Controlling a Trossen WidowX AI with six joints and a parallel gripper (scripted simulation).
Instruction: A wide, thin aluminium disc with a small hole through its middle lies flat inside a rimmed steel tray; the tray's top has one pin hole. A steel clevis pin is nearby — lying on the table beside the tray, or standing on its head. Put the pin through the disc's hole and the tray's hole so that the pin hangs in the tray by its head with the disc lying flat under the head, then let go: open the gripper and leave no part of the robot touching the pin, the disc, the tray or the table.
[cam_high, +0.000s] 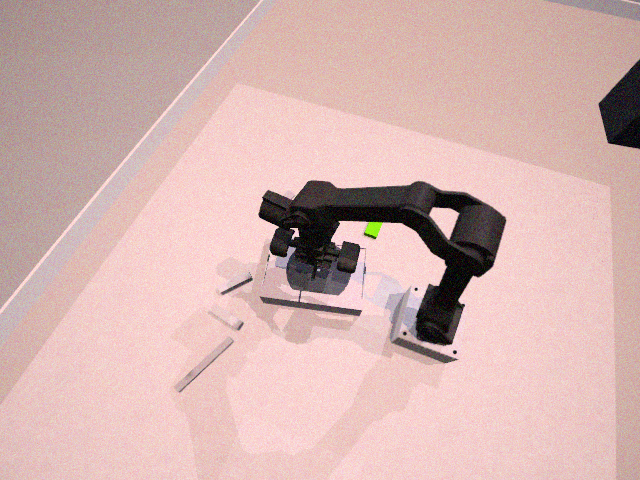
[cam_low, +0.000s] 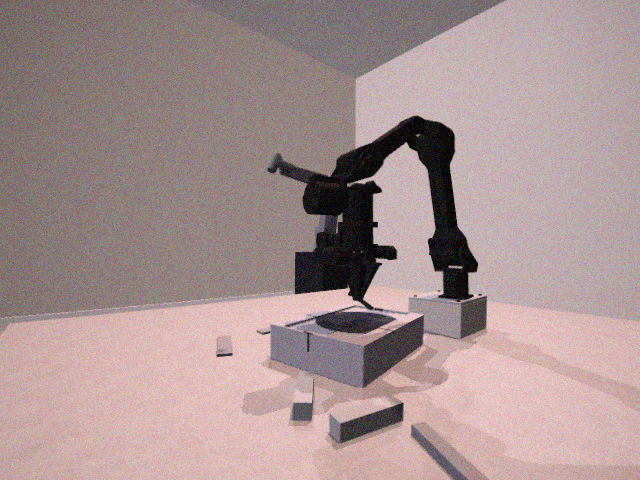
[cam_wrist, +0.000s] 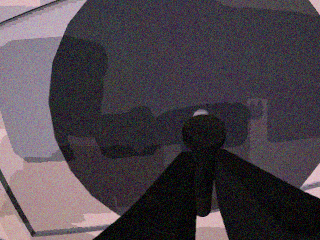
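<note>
We have the arm (cam_high: 372, 204) (cam_low: 440, 191) arched over the tray (cam_high: 330, 306) (cam_low: 320, 351) (cam_wrist: 55, 200), wrist down. Disc (cam_high: 336, 284) (cam_low: 351, 322) (cam_wrist: 150, 60) lies in the tray. Our claw (cam_high: 316, 262) (cam_low: 356, 296) (cam_wrist: 202, 162) is pinched narrow on the pin (cam_high: 314, 272) (cam_low: 366, 304) (cam_wrist: 204, 132), above the disc. Pin's long axis is tilted, not upright; exterior view shows it sloping down toward the base side. In wrist view its head sits just beside the disc's hole (cam_wrist: 200, 113), shank pointing toward the bottom edge.

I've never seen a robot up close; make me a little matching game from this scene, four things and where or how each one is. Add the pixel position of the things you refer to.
1. clevis pin (cam_wrist: 204, 132)
2. aluminium disc (cam_high: 296, 273) (cam_low: 354, 322) (cam_wrist: 150, 65)
3. steel tray (cam_high: 330, 308) (cam_low: 316, 348)
4. small flat block (cam_high: 373, 229)

A. bright green
B. rests on the table
C. gripped between the fingers
D. round, dark, inside the tray

Pairs: 1-C, 2-D, 3-B, 4-A
</note>
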